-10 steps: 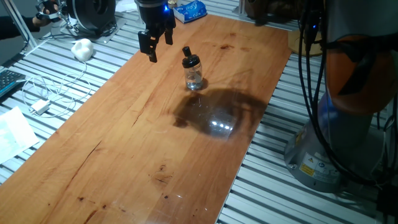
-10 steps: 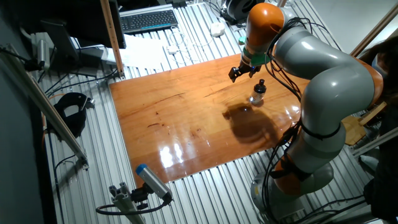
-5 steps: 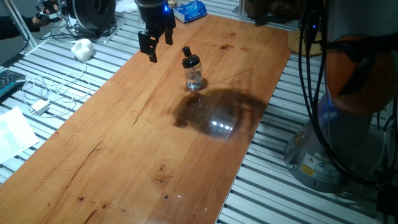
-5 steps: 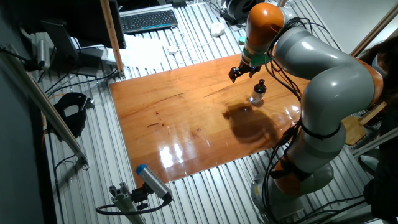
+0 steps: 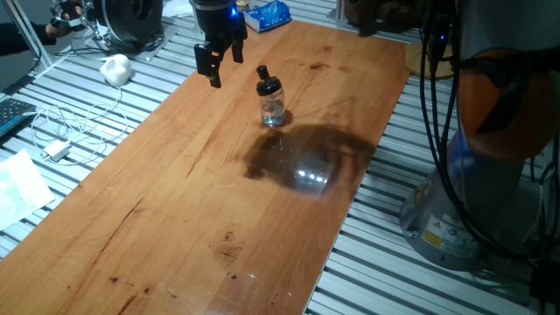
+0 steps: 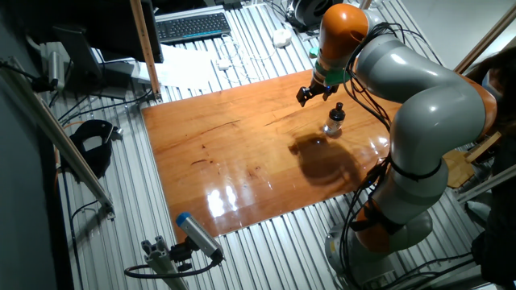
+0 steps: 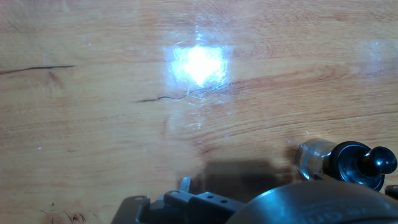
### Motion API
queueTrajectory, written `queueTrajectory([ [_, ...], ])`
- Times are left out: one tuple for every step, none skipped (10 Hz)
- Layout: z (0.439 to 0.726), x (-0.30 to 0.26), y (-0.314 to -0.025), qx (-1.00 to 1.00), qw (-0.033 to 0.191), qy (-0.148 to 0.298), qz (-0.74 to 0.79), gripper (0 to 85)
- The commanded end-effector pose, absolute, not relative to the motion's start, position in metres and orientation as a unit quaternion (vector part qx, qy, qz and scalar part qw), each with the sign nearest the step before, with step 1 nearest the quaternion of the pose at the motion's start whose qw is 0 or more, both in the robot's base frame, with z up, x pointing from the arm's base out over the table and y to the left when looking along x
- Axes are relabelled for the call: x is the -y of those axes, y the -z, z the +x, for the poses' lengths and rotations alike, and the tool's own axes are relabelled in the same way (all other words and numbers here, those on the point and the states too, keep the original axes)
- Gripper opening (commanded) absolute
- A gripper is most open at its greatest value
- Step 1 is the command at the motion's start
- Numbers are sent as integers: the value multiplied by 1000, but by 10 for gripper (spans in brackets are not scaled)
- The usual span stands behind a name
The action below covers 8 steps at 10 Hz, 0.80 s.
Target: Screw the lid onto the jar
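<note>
One gap decides my coming move: the sideways offset between my pincer (image 5: 219,63) and the jar (image 5: 273,108). I see the pincer hanging above the surface (image 5: 201,192), its two fingers spread apart with nothing between them, so it is wide and empty. The jar stands upright on the wood just beside it, apart from both fingers and lower than the fingertips. In one fixed view it lies to the right of the pincer; the other fixed view puts the jar (image 6: 334,123) to the right of the pincer (image 6: 314,93) and lower in the picture too. The hand view agrees: the jar sits off at the lower right edge, not in the middle where the fingers point, so I am aimed at bare wood.

The lid (image 5: 269,85) is already sitting on top of the jar, black against the clear glass, with its knob (image 7: 379,160) sticking up. I cannot tell from here whether it is threaded down or only resting. The long axis of jar, lid and knob runs straight up, about in line with the way my fingers point down, which suits a grip from above and a twist about that axis.

My judgement: I need to slide the pincer sideways over the knob before coming down, keeping the fingers wide so they straddle the lid and do not clip the jar and tip it.
</note>
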<state>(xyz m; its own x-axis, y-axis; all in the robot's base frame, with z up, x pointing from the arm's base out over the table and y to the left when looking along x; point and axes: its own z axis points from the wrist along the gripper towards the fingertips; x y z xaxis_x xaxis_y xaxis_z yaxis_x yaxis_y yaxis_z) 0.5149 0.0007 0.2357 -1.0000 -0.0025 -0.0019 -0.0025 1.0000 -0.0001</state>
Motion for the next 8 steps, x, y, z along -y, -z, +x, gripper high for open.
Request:
queueTrajectory([
  [515, -1, -236, -996, -80, 5, -49, 0],
  [515, -1, -236, -995, -81, 5, -51, 0],
  [515, -1, -236, -995, -81, 5, -52, 0],
  [515, -1, -236, -995, -81, 5, -52, 0],
  [515, -1, -236, -995, -81, 5, -52, 0],
  [515, -1, -236, -995, -81, 5, -52, 0],
  [515, -1, -236, -995, -81, 5, -52, 0],
  [515, -1, -236, -995, -81, 5, -52, 0],
])
